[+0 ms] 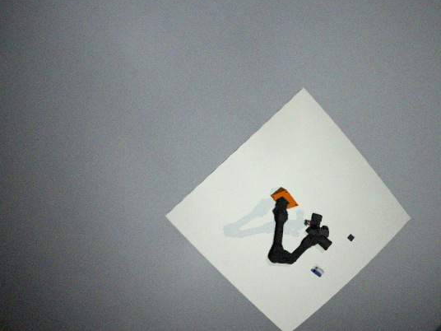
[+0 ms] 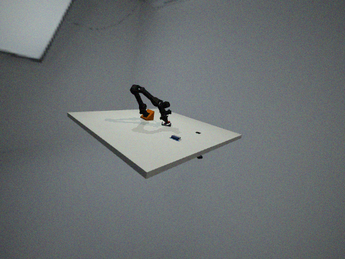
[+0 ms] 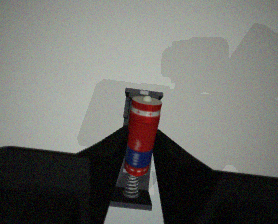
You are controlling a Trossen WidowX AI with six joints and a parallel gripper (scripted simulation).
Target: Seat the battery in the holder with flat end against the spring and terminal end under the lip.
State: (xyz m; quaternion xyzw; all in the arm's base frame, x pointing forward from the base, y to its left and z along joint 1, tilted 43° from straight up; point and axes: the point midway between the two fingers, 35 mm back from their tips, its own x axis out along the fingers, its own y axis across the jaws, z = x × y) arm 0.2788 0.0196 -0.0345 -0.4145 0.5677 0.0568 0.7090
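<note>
place: bare room, likely a lab, we think
table: white slab carrying our robot arm
walls: plain grey

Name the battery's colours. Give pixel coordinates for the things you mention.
Battery point(image 3: 143, 126): mostly red, with a blue band and a white stripe; best in the wrist view.

Arm bent sharply at elbow, forearm sloping down; claw pointing downward, fingers closed on battery.

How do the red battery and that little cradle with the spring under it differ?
The battery is a red, round cylinder with a blue band; the holder is dark and angular, with a coiled spring. The battery is gripped between the hand's fingers, while the holder isn't gripped. The battery sits slightly askew, its pale terminal end near the holder's far end wall. Both are longer than they are wide.
</note>
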